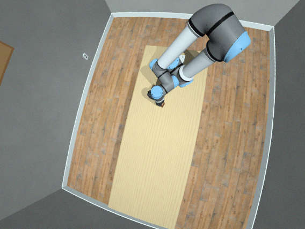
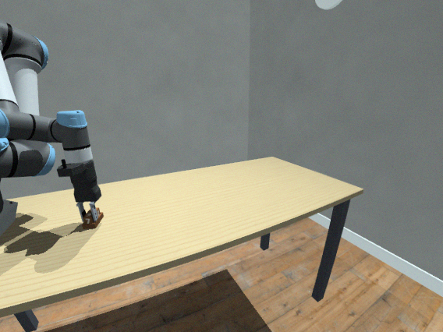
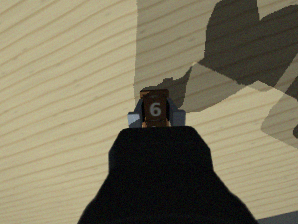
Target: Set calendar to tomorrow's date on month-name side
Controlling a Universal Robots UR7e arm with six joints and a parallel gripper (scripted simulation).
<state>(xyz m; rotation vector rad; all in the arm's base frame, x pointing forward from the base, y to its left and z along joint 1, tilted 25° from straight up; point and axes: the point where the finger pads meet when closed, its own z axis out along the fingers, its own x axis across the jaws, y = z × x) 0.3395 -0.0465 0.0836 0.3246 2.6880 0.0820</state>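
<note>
brown cube [image 3: 155,108]; white 6 on top face
</note>
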